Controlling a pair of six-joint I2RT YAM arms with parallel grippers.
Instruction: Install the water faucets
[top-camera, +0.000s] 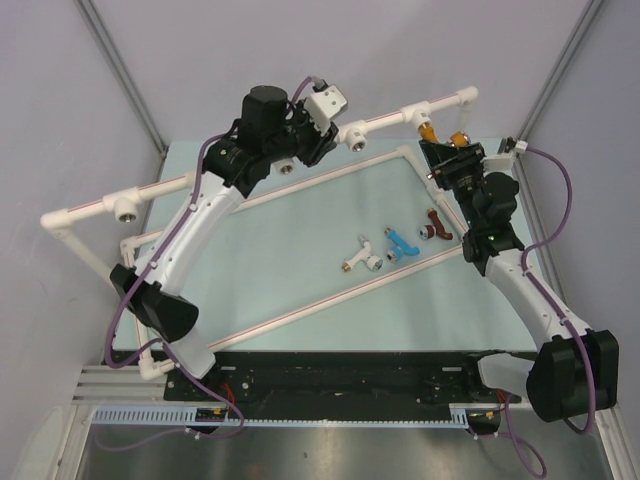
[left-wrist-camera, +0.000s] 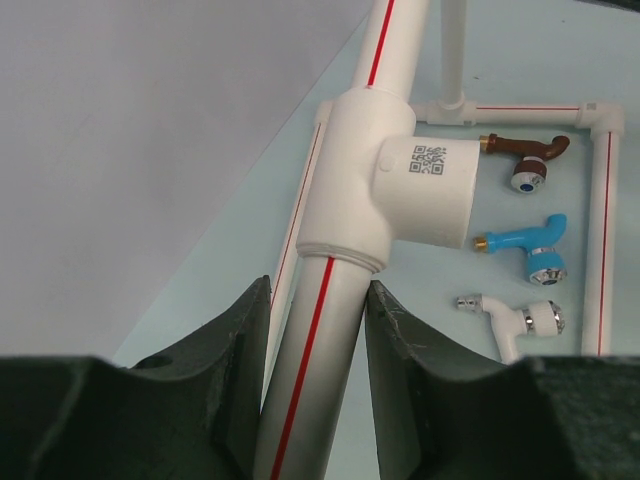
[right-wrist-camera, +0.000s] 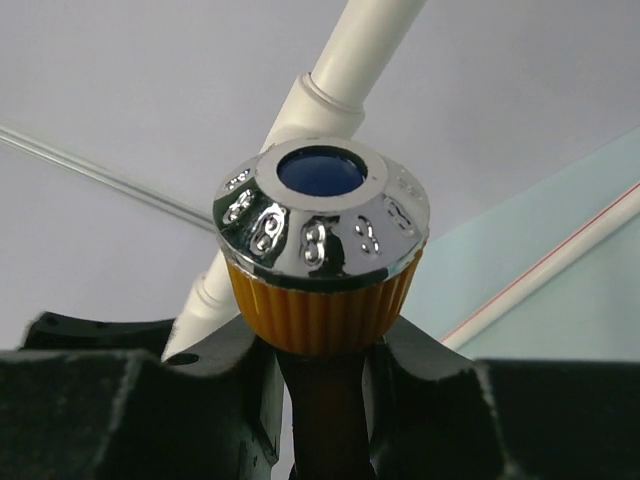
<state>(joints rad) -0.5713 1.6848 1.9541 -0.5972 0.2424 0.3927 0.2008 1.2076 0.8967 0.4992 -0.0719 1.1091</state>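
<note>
Over pale-blue table (top-camera: 300, 260), right claw (right-wrist-camera: 322, 347) pinches orange faucet (right-wrist-camera: 320, 250) while left claw (left-wrist-camera: 318, 310) clamps pipe (left-wrist-camera: 310, 400).

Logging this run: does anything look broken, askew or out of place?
Nothing stands out: white plastic faucet, blue faucet and red-brown faucet lie apart; right gripper holds the orange plastic faucet, left gripper clamps the red-striped white pipe.
</note>
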